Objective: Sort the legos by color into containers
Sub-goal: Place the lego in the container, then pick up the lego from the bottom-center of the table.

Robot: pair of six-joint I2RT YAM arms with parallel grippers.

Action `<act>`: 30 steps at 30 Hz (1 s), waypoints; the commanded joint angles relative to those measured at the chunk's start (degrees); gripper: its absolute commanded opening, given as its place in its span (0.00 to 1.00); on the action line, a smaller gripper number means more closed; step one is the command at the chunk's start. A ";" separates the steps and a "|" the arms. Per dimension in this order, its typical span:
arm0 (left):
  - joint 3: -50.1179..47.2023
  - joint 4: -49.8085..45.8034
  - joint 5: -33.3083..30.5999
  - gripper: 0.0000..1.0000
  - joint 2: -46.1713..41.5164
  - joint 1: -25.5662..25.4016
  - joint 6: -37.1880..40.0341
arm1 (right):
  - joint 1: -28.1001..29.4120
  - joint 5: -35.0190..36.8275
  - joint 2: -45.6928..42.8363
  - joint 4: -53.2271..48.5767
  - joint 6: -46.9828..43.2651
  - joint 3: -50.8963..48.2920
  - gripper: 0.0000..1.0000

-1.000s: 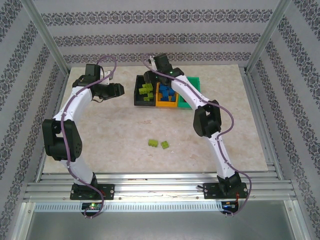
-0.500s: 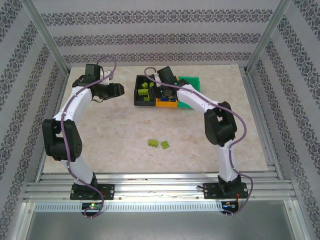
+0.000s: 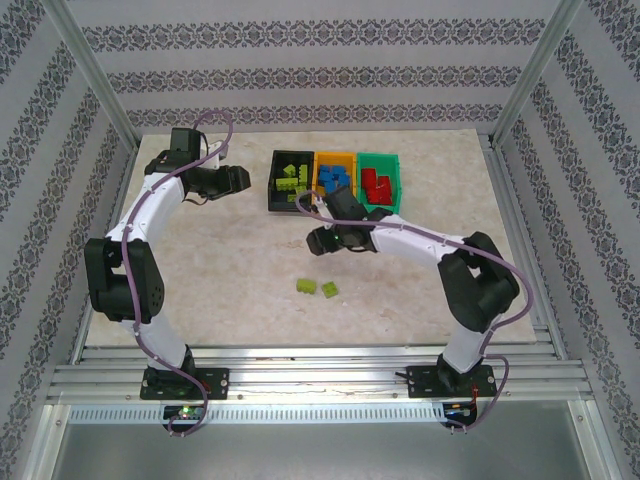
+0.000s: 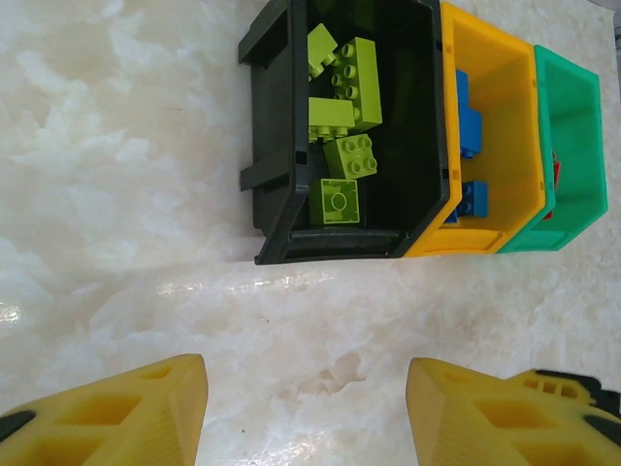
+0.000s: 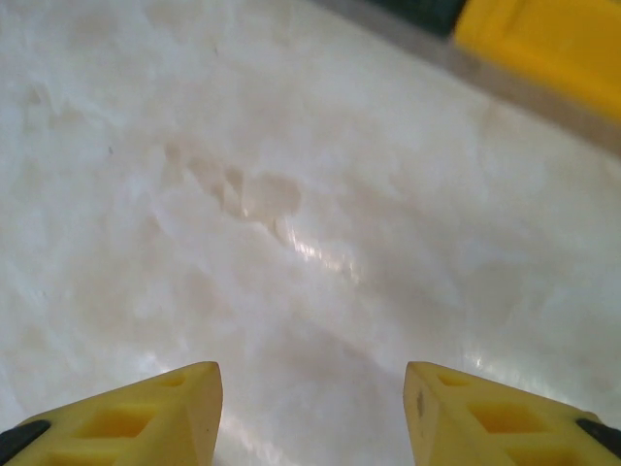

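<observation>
Plainly, the right gripper (image 3: pixel 316 241) is hovering open and empty over bare table (image 5: pixel 291 194), so closing here would be catching nothing — the two green legos (image 3: pixel 305 286) are lying at its 6 o'clock, near but not under it. They are sitting just beside each other, so a careless pinch is risking nudging one away. Its arm (image 3: pixel 420 238) is angling leftward from the 3 o'clock side. The left gripper (image 4: pixel 306 398), also open and empty, is hanging at 9 o'clock of the black bin (image 4: pixel 275 116), where other green legos (image 4: pixel 349 155) are lying.
</observation>
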 commanded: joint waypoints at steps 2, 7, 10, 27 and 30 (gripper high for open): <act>-0.87 2.44 1.53 0.57 -0.97 0.61 -1.01 | 2.48 1.44 -4.61 0.52 3.64 -5.52 0.53; -0.87 2.44 2.08 0.57 -0.63 0.57 -1.14 | 4.88 3.07 -8.24 -0.81 6.64 -12.09 0.53; -0.99 2.62 2.19 0.57 -0.63 0.56 -1.32 | 6.02 3.40 -9.63 -0.91 8.48 -14.79 0.53; -1.26 2.79 2.15 0.57 -0.80 0.40 -1.32 | 9.42 4.61 -4.57 -1.99 9.87 -13.69 0.54; -1.21 2.88 2.32 0.57 -0.71 0.43 -1.47 | 9.98 4.63 -3.48 -2.41 9.58 -12.51 0.54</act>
